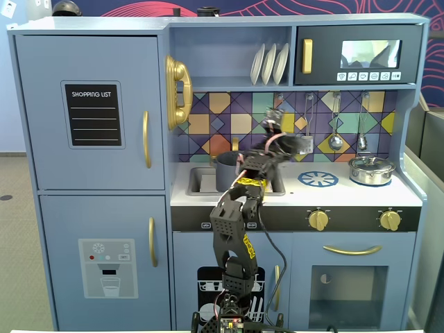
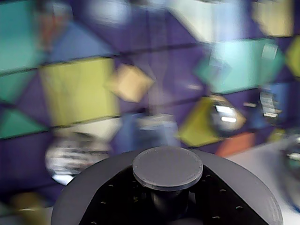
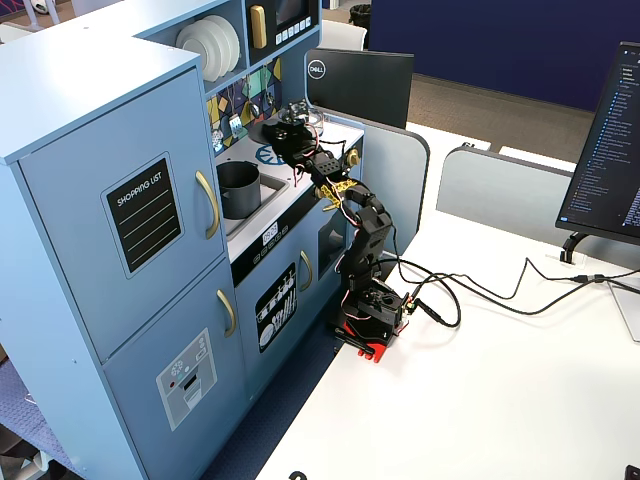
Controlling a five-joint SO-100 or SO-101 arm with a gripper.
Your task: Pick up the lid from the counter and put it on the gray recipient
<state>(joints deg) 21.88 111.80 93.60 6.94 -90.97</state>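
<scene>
lid (image 2: 225, 187): matt dark gray, smooth, plastic-looking; knob (image 2: 167, 168) the same finish
pot (image 1: 226, 171): matt dark gray, smooth sides
silver pot (image 1: 371, 169), 3 o'clock of the burner print (image 1: 318, 179): glossy metal
counter (image 1: 347, 195): smooth, pale, satin
handles (image 1: 146, 139): glossy gold
plates (image 1: 270, 64): smooth white
</scene>
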